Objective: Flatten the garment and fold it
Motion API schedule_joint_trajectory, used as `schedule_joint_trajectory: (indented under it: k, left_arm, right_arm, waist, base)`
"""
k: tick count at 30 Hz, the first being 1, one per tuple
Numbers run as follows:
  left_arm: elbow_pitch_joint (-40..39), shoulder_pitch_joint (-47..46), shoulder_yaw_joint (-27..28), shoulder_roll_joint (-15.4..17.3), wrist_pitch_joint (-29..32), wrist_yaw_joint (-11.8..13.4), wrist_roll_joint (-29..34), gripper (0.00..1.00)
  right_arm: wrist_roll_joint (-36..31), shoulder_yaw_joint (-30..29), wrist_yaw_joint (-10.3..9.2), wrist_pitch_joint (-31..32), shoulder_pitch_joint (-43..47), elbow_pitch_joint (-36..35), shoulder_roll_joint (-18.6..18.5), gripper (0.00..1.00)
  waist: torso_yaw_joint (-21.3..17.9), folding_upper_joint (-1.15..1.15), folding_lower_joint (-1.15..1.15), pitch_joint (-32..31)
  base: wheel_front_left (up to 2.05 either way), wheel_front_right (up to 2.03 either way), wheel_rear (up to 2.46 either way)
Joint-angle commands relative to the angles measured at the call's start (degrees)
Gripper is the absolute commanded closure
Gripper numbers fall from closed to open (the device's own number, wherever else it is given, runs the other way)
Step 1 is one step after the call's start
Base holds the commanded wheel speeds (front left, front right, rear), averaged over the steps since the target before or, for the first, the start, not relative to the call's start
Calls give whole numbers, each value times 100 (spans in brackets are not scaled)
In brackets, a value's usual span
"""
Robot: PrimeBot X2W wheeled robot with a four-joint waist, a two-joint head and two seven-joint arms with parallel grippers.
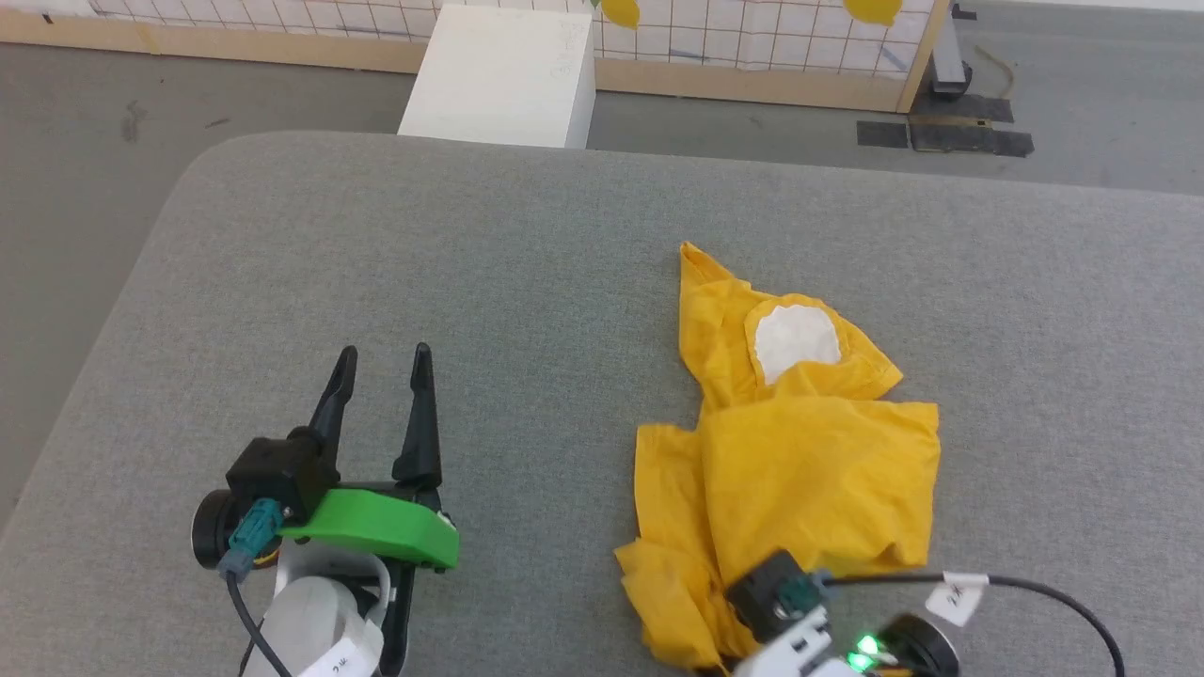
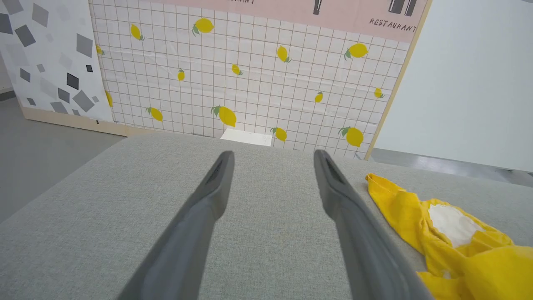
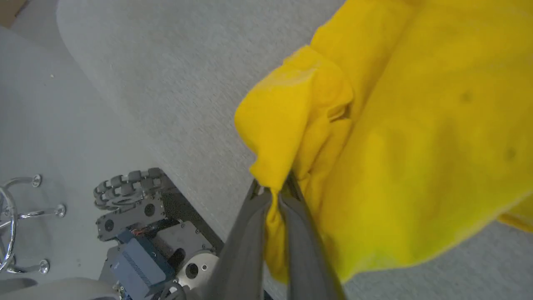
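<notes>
1. At the near edge, the right gripper [image 3: 272,187] is pressed together on the shirt [image 1: 809,451]. A fold at the near end of the cloth is pinched between its fingers.
2. The shirt is bunched up on the right half of the grey table [image 1: 376,235]. Its long side runs from near to far, away from the pinching gripper.
3. To the left, the left gripper [image 1: 384,351] is spread wide and nothing is held in it. It is well apart from the shirt, which lies to its right.
4. At the far end of the shirt, the white patch [image 1: 795,340] is seen, with a pointed tip of cloth beyond it.
5. The right gripper is judged the nearer one, so the cloth would likely be pulled flat from there.
</notes>
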Motion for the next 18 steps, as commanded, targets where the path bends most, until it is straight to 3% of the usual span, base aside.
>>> schedule_joint_trajectory:
  k: [1, 2, 5, 11, 15, 18]
  left_arm:
    - [16, 72, 10, -14, -25, -34, -42, 0]
    - [18, 85, 14, -14, -25, -31, -41, 0]
    - [13, 148, 55, -14, -25, -23, -24, 0]
    - [58, 198, 84, -14, -25, -70, 34, 0]
    - [136, 86, -3, -14, -25, -117, 52, 0]
    - [315, -205, -173, -14, -25, -116, 30, 0]
  right_arm:
    - [-37, -107, -8, 43, 125, 22, -37, 56]
    - [-32, -195, -8, 52, 196, 13, -33, 0]
    - [-45, -620, -8, -203, 309, -223, 14, 0]
    - [25, -1868, -8, -1787, 87, -948, 92, 0]
    - [1, -2771, -8, -2696, -63, -935, 95, 0]
    - [33, -3163, -8, -3012, -122, -683, 96, 0]
  waist:
    - [-3, 0, 0, -10]
    - [-8, 0, 0, -18]
    - [-68, 0, 0, -59]
    - [-263, 0, 0, -125]
    - [-445, 0, 0, -73]
    - [-611, 0, 0, 65]
  base:
    - [0, 0, 0]
    - [0, 0, 0]
    - [0, 0, 0]
    - [0, 0, 0]
    - [0, 0, 0]
    - [0, 0, 0]
